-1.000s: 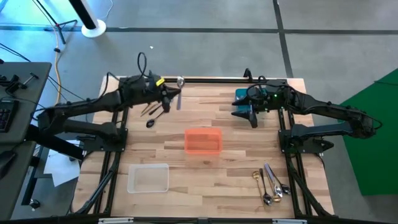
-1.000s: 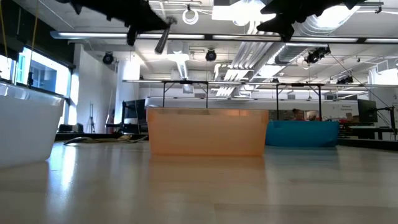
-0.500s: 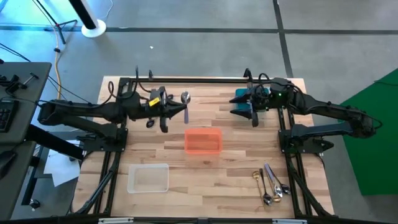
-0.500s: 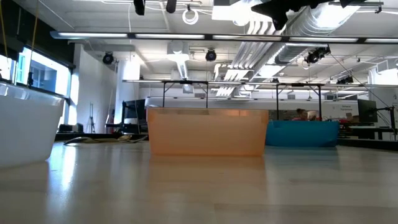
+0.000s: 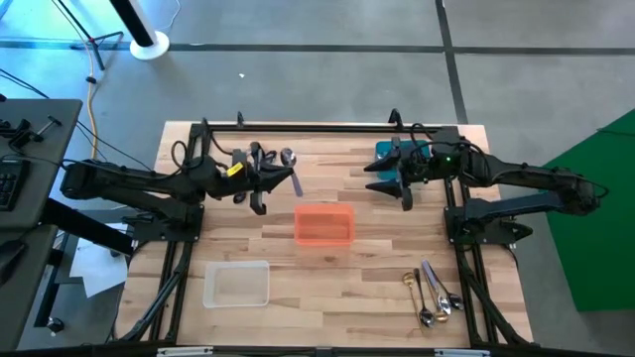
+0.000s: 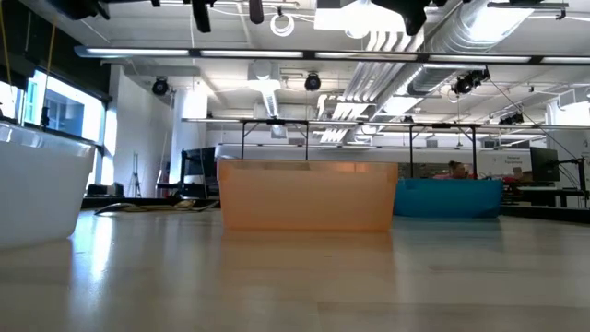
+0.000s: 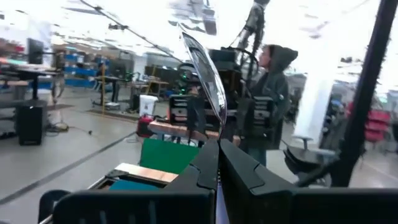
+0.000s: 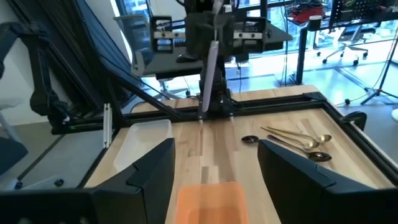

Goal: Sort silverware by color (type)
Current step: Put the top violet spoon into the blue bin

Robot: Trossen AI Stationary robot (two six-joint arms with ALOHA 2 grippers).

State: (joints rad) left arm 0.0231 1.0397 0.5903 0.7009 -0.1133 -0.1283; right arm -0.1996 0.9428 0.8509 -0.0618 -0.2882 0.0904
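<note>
My left gripper (image 5: pixel 275 178) is pinched tight on a shiny silver metal spoon (image 5: pixel 290 165), which I hold in the air just beyond the far-left corner of the small orange translucent plastic bin (image 5: pixel 323 225), the bowl pointing up. In my left wrist view the spoon (image 7: pixel 205 68) sticks up from between my pressed-together fingers (image 7: pixel 239 171), gripped high on the handle.

My right gripper (image 5: pixel 400 181) hangs with its fingers spread wide and nothing between them, to the far right of the orange bin, in front of the teal bin (image 5: pixel 389 154).

The rest of the silverware is in two groups. Several dark and gold pieces (image 5: pixel 241 180) lie on the wooden table (image 5: pixel 377 258) under my left arm, to the far left of the orange bin. A cluster of silver and gold spoons (image 5: pixel 433 295) lies near and to the right of it. The clear plastic bin (image 5: pixel 237 285) sits near and to the left of it.

My worry is the thin grip so close to the bowl. The spoon could pivot or slip as I swing, and then fall on the table or into the wrong bin. If I let go before I am squarely over a bin, it may strike the rim and bounce out.
</note>
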